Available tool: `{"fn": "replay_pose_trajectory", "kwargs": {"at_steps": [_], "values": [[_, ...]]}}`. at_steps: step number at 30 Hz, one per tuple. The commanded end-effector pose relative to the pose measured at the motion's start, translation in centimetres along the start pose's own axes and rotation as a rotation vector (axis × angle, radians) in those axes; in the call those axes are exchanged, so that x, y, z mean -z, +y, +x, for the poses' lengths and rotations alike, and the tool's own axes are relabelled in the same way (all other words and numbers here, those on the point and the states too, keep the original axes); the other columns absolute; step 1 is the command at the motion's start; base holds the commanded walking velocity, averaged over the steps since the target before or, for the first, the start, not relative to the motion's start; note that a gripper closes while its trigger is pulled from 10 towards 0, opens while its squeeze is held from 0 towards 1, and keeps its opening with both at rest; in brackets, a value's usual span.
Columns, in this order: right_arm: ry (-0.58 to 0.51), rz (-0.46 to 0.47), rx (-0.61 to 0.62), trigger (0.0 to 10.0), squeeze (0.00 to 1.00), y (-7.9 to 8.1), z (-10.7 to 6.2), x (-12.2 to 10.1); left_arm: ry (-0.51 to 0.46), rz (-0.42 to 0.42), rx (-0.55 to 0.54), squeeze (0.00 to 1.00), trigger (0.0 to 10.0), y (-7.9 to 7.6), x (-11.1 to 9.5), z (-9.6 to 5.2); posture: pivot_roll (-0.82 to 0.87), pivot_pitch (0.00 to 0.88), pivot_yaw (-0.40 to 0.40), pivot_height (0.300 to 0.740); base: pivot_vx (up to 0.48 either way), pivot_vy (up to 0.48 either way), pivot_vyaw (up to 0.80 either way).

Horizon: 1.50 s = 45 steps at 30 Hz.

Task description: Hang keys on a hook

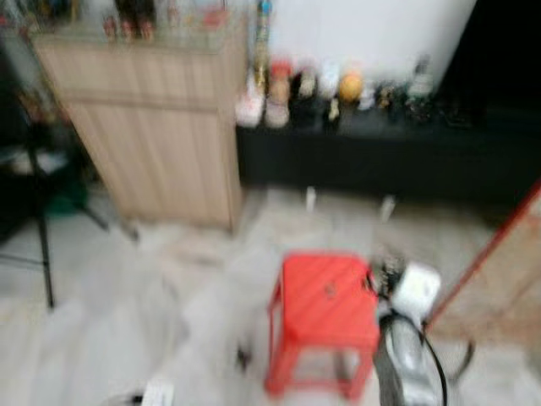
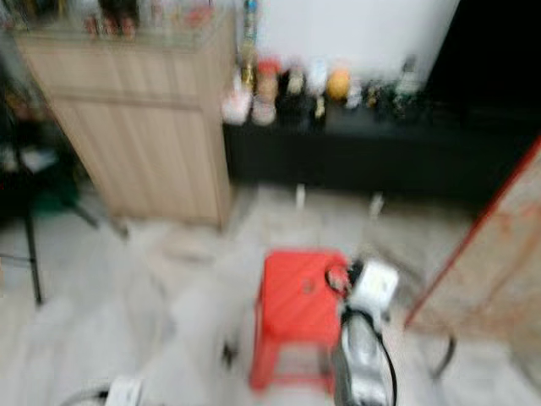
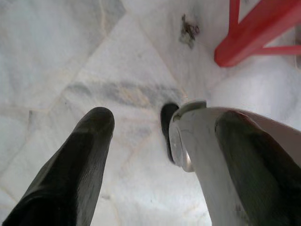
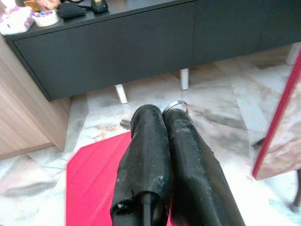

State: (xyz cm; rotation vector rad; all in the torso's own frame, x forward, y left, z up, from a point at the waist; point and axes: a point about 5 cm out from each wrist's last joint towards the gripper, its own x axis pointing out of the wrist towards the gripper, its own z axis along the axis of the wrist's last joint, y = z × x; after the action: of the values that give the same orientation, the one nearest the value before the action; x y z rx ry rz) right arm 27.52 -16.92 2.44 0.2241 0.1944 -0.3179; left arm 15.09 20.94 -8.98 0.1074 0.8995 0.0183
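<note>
Both eye views are blurred. My right gripper (image 4: 162, 115) is shut, and a silver key ring (image 4: 175, 105) pokes out at its fingertips. It hangs over the right edge of a red plastic stool (image 1: 325, 300), where the keys show as a dark blob (image 1: 386, 271) in front of the white wrist. My left gripper (image 3: 160, 127) hangs low over the marble floor beside the stool's red leg (image 3: 244, 37). Its fingers (image 3: 75, 165) are open with nothing between them.
A light wooden cabinet (image 1: 161, 127) stands at the back left. Beside it is a low black sideboard (image 1: 380, 161) carrying several small ornaments. A black stand (image 1: 38, 211) is at the far left, and a red-framed board (image 1: 499, 271) leans at the right.
</note>
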Motion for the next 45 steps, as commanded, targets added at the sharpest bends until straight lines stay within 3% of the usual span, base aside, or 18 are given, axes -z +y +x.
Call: {"fn": "replay_pose_trajectory", "kwargs": {"at_steps": [1, 18, 26, 28, 30, 34, 37, 45], "values": [[0.003, 0.006, 0.006, 10.0, 0.00, 0.0, 0.0, 0.0, 0.028, 0.024, 0.009, 0.00, 10.0, -0.1, 0.6, -0.2, 0.01, 0.017, -0.077, 0.740, -0.285, 0.000, 0.00], [0.004, -0.001, 0.011, 10.0, 0.00, -0.2, 0.1, 0.0, 0.018, 0.036, 0.028, 0.00, 10.0, -0.2, 0.0, 0.1, 0.01, 0.031, -0.086, 0.740, -0.079, 0.000, 0.00], [0.018, -0.010, 0.008, 10.0, 0.00, -0.4, 0.0, 0.3, 0.018, 0.029, 0.024, 0.00, 10.0, -0.2, 0.0, 0.1, 0.01, 0.035, -0.088, 0.740, 0.000, -0.266, 0.00], [0.039, -0.027, 0.005, 10.0, 0.00, -0.5, 0.1, 0.6, 0.018, 0.028, 0.023, 0.00, 10.0, -0.2, 0.0, 0.1, 0.01, 0.039, -0.088, 0.740, 0.000, -0.266, 0.00], [0.118, -0.107, -0.035, 10.0, 0.00, -0.4, 0.0, 1.7, 0.017, 0.026, 0.021, 0.00, 10.0, -0.2, -0.1, 0.1, 0.01, 0.041, -0.087, 0.740, 0.000, -0.266, 0.00], [0.132, -0.120, -0.063, 10.0, 0.00, -0.3, 0.0, 1.9, 0.017, 0.025, 0.020, 0.00, 10.0, -0.1, -0.1, 0.1, 0.01, 0.041, -0.087, 0.740, 0.000, -0.266, 0.00], [0.138, -0.217, -0.086, 10.0, 0.00, -0.6, 0.0, 2.0, 0.018, 0.026, 0.019, 0.00, 10.0, 0.0, 0.0, 0.1, 0.01, 0.043, -0.085, 0.740, 0.000, -0.266, 0.00], [0.108, -0.181, -0.075, 10.0, 0.00, -0.5, 0.2, 1.5, 0.013, 0.029, 0.023, 0.00, 10.0, -0.1, -0.1, 0.1, 0.01, 0.043, -0.083, 0.740, 0.000, -0.265, 0.00]]}}
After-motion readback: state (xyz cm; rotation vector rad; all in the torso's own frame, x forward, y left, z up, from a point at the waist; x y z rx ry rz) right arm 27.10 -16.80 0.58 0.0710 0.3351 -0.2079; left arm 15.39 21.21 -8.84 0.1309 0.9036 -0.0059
